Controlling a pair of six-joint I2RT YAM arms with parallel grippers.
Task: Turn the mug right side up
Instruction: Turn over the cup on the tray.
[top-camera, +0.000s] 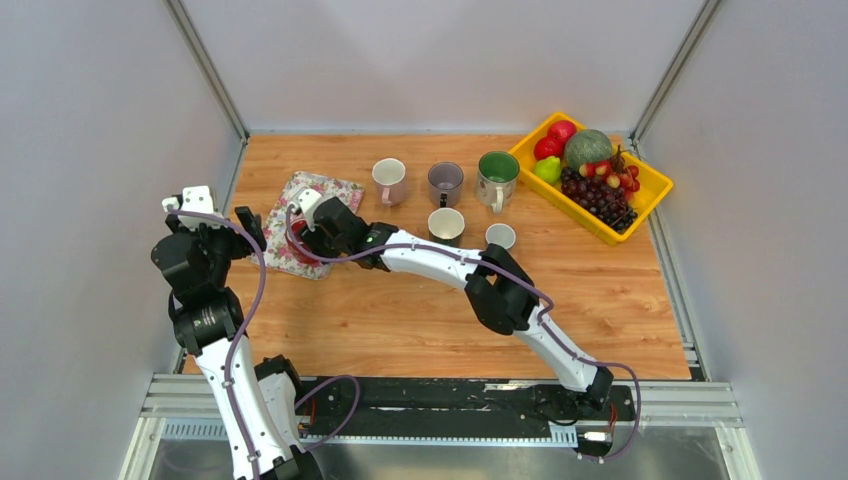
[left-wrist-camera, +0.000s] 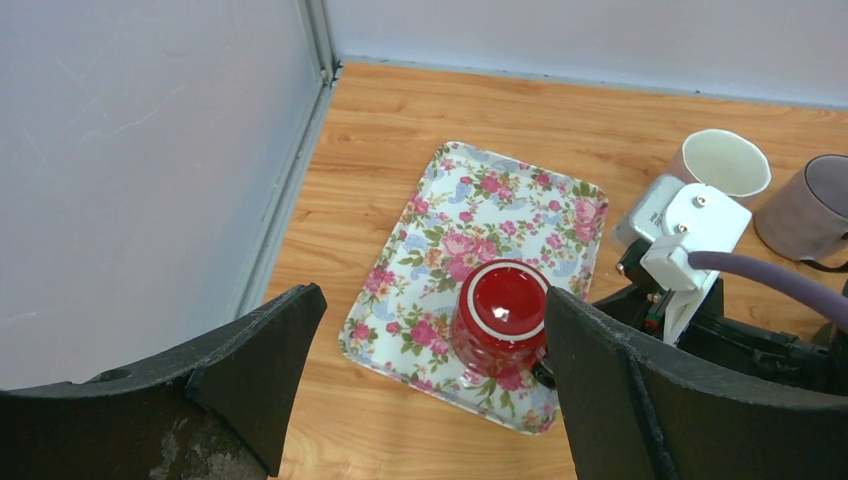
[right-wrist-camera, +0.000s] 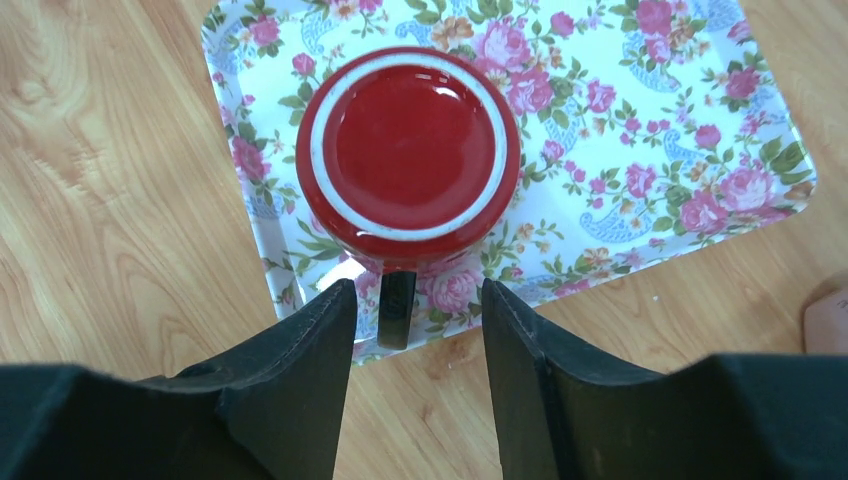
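My right gripper (right-wrist-camera: 418, 292) stands partly open and grips nothing. Its black fingers (right-wrist-camera: 300, 380) flank the dark handle (right-wrist-camera: 396, 310) of the glossy red ceramic mug (right-wrist-camera: 408, 150) without touching it. The mug sits upside down just ahead of my fingertips, on the rectangular floral-print tray (right-wrist-camera: 680, 150). My left gripper (left-wrist-camera: 432, 295) hangs wide open and empty, with the same mug beyond it.

Red mug (right-wrist-camera: 407, 150) upside down, white-ringed base up, on floral tray (right-wrist-camera: 680, 130).
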